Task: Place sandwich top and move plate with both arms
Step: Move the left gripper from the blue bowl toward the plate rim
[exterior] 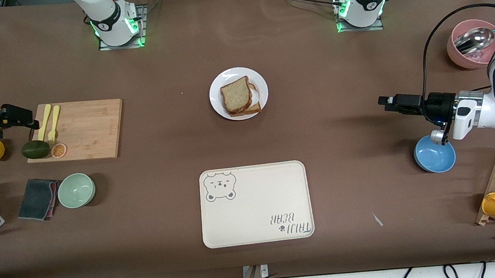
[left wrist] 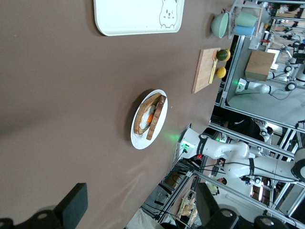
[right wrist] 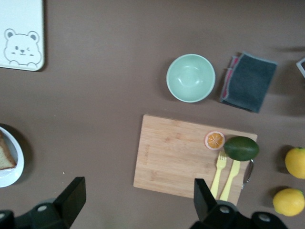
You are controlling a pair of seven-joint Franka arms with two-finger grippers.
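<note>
The sandwich top (exterior: 235,94), a speckled tan slice with a brown crust, lies on the stacked sandwich on the round white plate (exterior: 217,87) at mid-table. In the left wrist view the plate (left wrist: 142,141) shows side-on, the top slice (left wrist: 157,114) over an egg. The right wrist view shows only the plate's edge and part of the bread. My left gripper (exterior: 384,101) is open and empty, up over the table beside the blue bowl; its fingers (left wrist: 76,200) stand wide apart. My right gripper (exterior: 27,120) is open and empty, up by the cutting board's end.
A cream bear tray (exterior: 256,204) lies nearer the front camera than the plate. A cutting board (exterior: 78,130) with forks, avocado and orange slice, a green bowl (exterior: 76,190), a cloth and a lemon are toward the right arm's end. A blue bowl (exterior: 435,159), pink bowl and mug rack are toward the left arm's end.
</note>
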